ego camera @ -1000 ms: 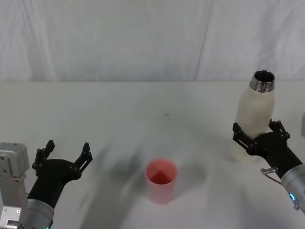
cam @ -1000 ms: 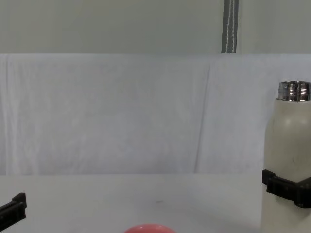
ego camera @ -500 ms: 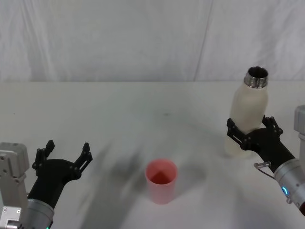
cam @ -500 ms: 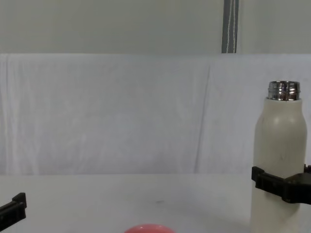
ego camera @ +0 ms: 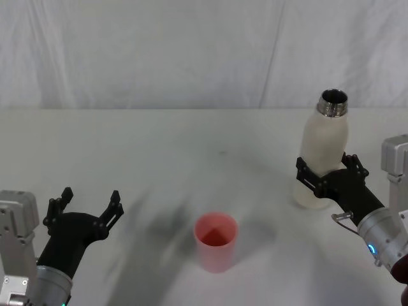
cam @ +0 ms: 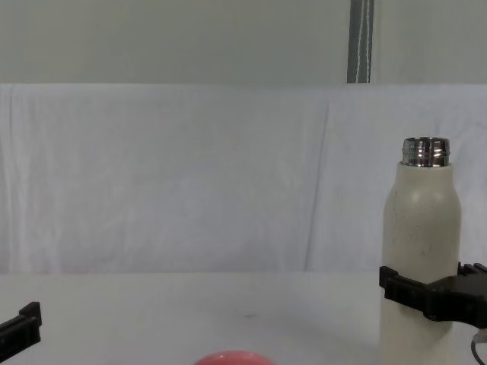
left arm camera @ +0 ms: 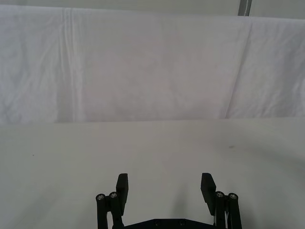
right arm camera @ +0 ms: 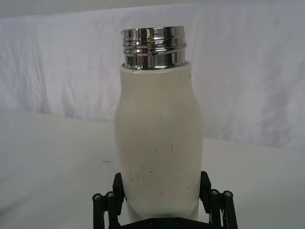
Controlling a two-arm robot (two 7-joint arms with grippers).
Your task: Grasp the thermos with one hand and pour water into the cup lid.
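Head view shows the right gripper (ego camera: pixel 328 175) clenched around the upright thermos (ego camera: pixel 320 150), right of the cup lid (ego camera: pixel 215 241); the left gripper (ego camera: pixel 88 205) rests released.

Chest view: cup lid (cam: pixel 230 357) cut off by bottom edge, just its rounded rim shows. Thermos (cam: pixel 420 251) base also runs off the bottom there. Right pincer (cam: pixel 430 293) wraps the thermos, so the band of the body under its fingers is hidden. Right wrist view: thermos bottom hidden behind the pincer frame. Can't tell whether there's water inside; neck opening too dark.
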